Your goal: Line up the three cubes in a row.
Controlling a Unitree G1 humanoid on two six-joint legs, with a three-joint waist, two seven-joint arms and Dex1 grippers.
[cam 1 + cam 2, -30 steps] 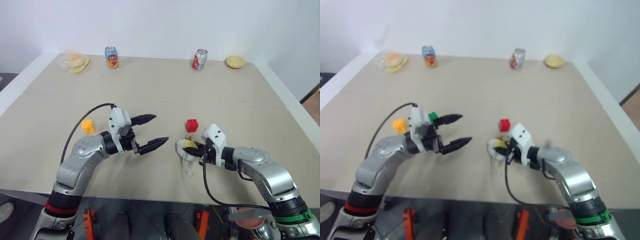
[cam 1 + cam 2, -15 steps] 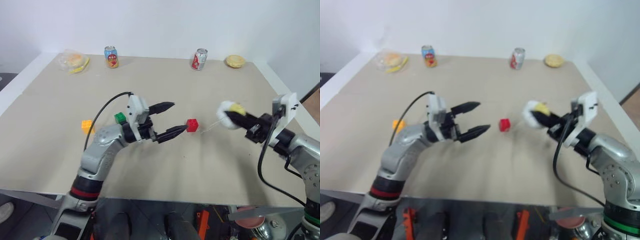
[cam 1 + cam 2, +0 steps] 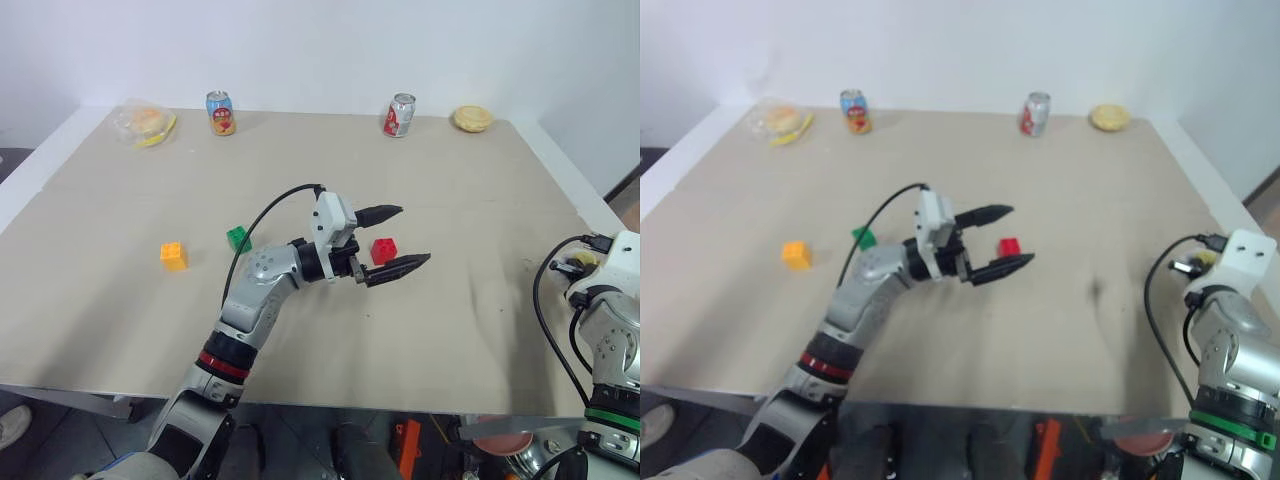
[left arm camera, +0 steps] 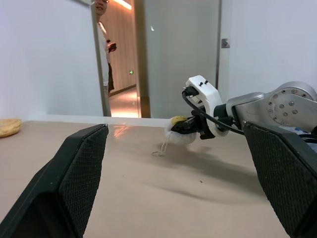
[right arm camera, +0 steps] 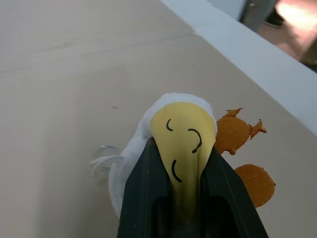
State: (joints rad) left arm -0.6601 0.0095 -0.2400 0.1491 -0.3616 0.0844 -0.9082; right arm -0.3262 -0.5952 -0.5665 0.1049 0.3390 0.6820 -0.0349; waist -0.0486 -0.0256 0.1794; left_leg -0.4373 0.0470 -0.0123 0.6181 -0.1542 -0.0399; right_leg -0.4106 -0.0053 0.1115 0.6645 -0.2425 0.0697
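Red studded plastic cube (image 3: 383,250) sat below wide-open left gripper (image 3: 392,240) fingers, seemingly untouched; careless lowering risked knocking it. Right gripper (image 5: 179,148) clamped white egg-faced plush toy (image 5: 168,144).

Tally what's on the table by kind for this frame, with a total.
Cubes: 3 – orange, green, red
Cans: 2 – one, another
Food-like items at the far edge: 2 – bagged one, round one
Plush toy: 1, held in the right gripper at the table's right edge
Total: 8
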